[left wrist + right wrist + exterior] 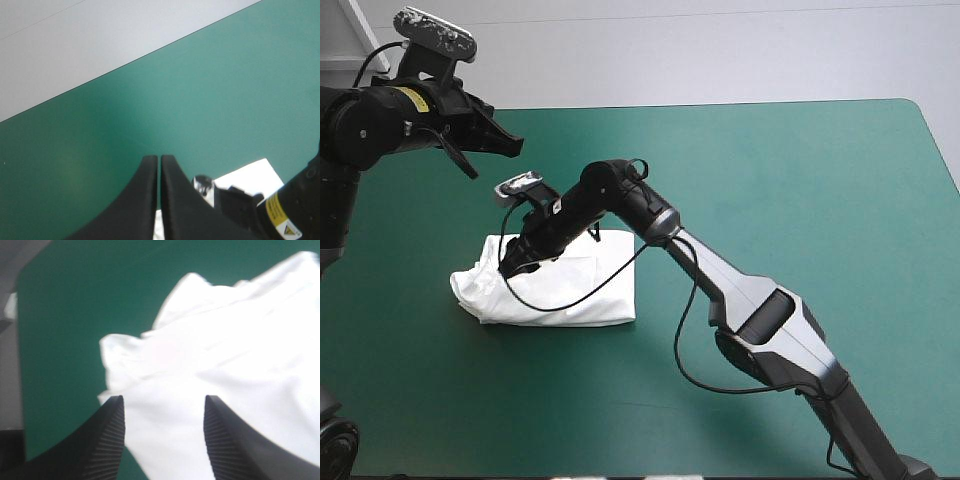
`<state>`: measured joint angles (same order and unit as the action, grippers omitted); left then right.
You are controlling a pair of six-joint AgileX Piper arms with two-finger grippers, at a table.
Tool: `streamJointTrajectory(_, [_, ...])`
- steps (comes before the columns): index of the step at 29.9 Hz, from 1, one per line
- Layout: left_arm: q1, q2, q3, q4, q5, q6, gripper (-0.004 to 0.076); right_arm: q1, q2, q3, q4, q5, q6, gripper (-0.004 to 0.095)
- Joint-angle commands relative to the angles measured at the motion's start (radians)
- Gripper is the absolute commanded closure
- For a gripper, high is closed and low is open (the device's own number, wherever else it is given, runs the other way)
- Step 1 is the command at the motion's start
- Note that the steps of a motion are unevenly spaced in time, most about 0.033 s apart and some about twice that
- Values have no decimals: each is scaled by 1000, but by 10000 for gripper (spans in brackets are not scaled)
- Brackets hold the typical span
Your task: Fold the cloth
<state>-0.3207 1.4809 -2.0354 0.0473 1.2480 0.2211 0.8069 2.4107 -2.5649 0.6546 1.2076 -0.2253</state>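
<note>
- T-shirt (585,312), high view: a white folded bundle lying left of the middle of the teal-green surface (790,190), toward the near side. The right pincer (515,262) hangs over its left end. The left pincer (508,146) is raised, well apart, toward the far left.
- Left wrist view: the left pincer (159,158) is closed on nothing, and a corner of the T-shirt (252,175) shows beside it.
- Right wrist view: the right pincer (164,400) stands open over the T-shirt's (225,365) rumpled end. I cannot tell whether it touches.
- Handling, as I judge it: light, soft and limp, with layers that slide apart. Take hold at an edge, pinching all layers together.
</note>
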Motion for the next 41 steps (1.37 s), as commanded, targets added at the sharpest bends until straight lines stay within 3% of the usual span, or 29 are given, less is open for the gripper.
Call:
streamJointTrajectory(1, [-1,-29,-19,-3,36,-10,705,-39,-173,13,-115,-26,45,477])
streamJointTrajectory(7, [-1,-29,-19,2,36,-10,705,-144,-418,430,-168,-38,5,479])
streamJointTrajectory(9, [-1,-29,-19,2,36,-10,705,-196,-510,638,-129,-117,-36,479])
streamJointTrajectory(12, [-1,-29,-19,-3,36,-7,705,-274,-623,906,64,-318,-146,478])
streamJointTrajectory(15, [-1,-19,-19,-3,36,-6,705,-337,-655,1077,334,-417,-305,407])
streamJointTrajectory(17, [-1,-14,-15,-9,36,-6,705,-346,-646,1134,429,-419,-395,328])
streamJointTrajectory(20, [-1,-5,-6,-14,36,-6,705,-342,-613,1164,452,-416,-417,244])
streamJointTrajectory(30, [-1,3,35,-15,36,-6,705,-338,-480,1161,525,-385,-451,253])
streamJointTrajectory(33, [-1,3,35,-15,36,-6,705,-321,-457,1161,532,-385,-459,316])
streamJointTrajectory(38, [-1,3,35,-15,36,-6,705,-284,-433,1161,525,-383,-468,528])
streamJointTrajectory(41, [-1,3,35,-15,36,-6,705,-286,-431,1161,513,-383,-470,831])
